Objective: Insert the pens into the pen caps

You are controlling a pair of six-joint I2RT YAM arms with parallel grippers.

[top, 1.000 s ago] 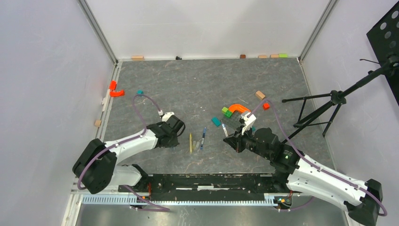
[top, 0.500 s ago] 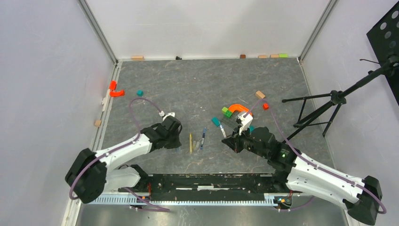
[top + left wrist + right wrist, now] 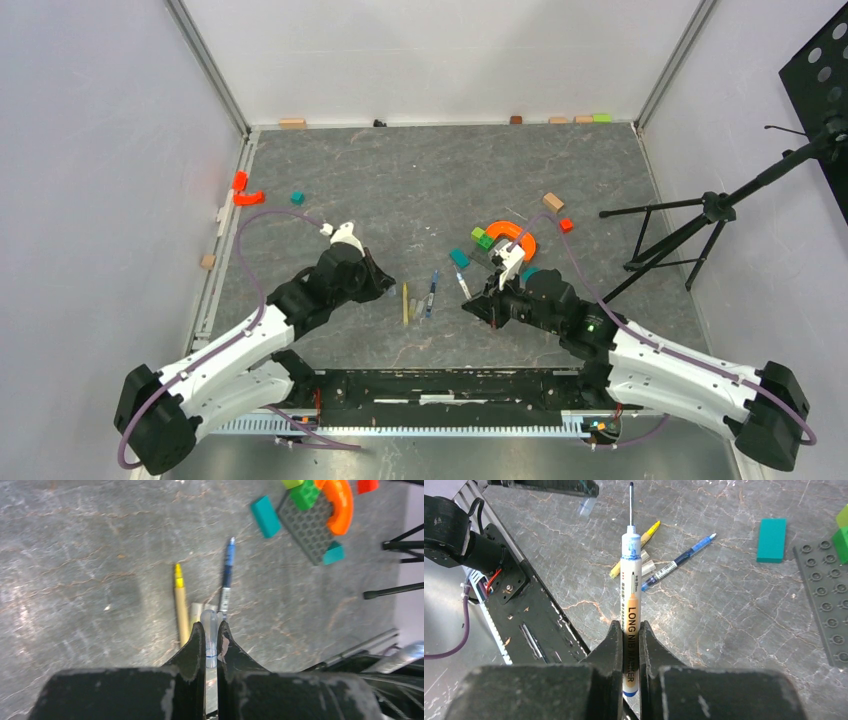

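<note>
My left jaws are pinched shut on the clear cap (image 3: pixel 210 624), right jaws clamped on the marker (image 3: pixel 630 585) tail, both above the tabletop (image 3: pixel 75 555); slight misalignment and the long nib (image 3: pixel 631 502) misses or levers the cap loose.

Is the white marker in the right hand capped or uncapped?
Uncapped: the white-barrelled long-nib marker in the right hand shows its thin dark nib bare.

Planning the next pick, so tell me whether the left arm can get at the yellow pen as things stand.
Reach yes, grasp probably not. The yellow pen lies uncovered just ahead of the left gripper, nothing between them, but its jaws are shut on a clear cap.
</note>
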